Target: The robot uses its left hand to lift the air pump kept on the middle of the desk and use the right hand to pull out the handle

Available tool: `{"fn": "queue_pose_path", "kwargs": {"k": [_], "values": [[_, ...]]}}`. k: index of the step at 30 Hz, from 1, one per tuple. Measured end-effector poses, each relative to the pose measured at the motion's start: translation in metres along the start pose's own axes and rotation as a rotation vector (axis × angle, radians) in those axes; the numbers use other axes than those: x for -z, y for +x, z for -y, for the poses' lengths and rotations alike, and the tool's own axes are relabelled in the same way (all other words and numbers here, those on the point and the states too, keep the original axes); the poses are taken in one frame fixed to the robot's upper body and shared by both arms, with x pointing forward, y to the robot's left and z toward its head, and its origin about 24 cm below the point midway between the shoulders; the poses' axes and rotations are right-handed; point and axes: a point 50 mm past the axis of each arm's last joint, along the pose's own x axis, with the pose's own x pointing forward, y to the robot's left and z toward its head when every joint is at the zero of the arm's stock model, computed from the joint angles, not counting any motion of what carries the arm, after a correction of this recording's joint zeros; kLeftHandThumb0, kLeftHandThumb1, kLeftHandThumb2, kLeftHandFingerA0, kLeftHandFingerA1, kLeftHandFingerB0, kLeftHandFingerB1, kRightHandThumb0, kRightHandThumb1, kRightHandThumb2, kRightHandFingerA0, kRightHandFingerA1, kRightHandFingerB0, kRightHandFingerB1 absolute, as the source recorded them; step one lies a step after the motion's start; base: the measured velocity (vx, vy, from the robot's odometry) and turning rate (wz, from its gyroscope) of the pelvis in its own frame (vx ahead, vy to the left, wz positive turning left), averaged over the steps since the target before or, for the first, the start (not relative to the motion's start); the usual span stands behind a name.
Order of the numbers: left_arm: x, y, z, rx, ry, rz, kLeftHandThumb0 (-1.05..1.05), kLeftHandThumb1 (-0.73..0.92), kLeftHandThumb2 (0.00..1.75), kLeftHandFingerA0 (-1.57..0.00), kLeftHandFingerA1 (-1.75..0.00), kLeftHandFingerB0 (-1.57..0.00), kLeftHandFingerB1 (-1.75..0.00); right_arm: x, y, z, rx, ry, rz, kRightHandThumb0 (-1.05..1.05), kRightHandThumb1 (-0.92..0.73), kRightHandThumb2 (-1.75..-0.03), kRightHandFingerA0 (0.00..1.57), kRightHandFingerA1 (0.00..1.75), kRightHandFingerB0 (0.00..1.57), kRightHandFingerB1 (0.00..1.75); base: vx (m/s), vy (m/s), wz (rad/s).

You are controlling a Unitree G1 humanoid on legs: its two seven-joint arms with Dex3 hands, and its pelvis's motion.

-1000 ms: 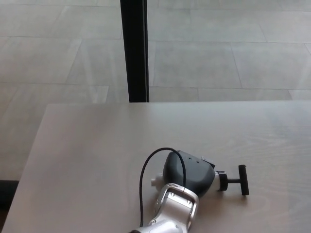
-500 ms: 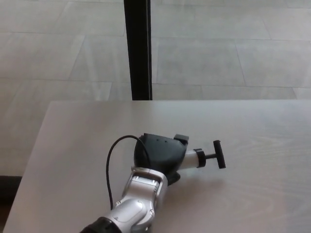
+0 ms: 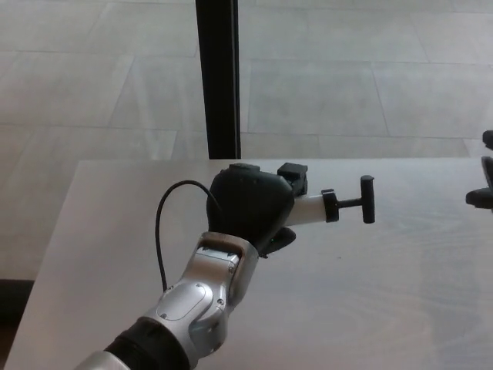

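Gripping the air pump point(image 3: 308, 206) above the desk point(image 3: 385, 293), the left hand point(image 3: 250, 204) is clamped around its body, T-handle point(image 3: 365, 200) pointing to 3 o'clock. The right hand point(image 3: 482, 185) shows at the frame's 3 o'clock edge; its finger state cannot be told.

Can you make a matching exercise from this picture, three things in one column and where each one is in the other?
Things:
1. black T-shaped pump handle
2. robot's left hand
3. robot's right hand

Places:
A. at the picture's right edge, touching nothing
B. sticking out to the right of the white pump barrel
C. wrapped around the pump

Pairs: 1-B, 2-C, 3-A
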Motion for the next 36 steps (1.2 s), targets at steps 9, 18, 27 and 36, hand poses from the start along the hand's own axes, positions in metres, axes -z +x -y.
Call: {"fn": "queue_pose_path", "kwargs": {"k": [9,18,27,36], "values": [[-0.008,0.006,-0.017,-0.129,-0.036,0.105,-0.27,0.74,0.64,-0.75,-1.67,-0.65,-1.39,0.005,0.0,-0.041,-0.173,-0.09,-0.09,-0.64,-0.68,-0.6,0.68,0.81,0.35,0.38,0.0,0.0,0.0],[-0.012,0.007,-0.021,-0.172,-0.029,0.155,-0.29,0.64,0.61,-0.81,-1.53,-0.85,-0.77,0.007,-0.002,-0.055,-0.297,-0.117,-0.107,-0.51,-0.6,-0.58,0.47,1.01,0.21,0.38,0.0,0.0,0.0],[-0.019,0.005,-0.018,-0.172,0.017,0.2,-0.33,0.7,0.6,-0.86,-1.56,-0.8,-0.7,0.002,0.0,-0.062,-0.304,-0.108,-0.085,-0.41,-0.62,-0.59,0.67,1.22,0.44,0.42,0.0,0.0,0.0],[-0.018,0.002,-0.016,-0.169,0.024,0.209,-0.28,0.7,0.7,-0.84,-1.55,-0.72,-0.61,-0.005,0.003,-0.06,-0.247,-0.036,-0.001,-0.3,-0.64,-0.63,0.88,1.56,0.86,0.73,0.0,0.0,0.0]]}}
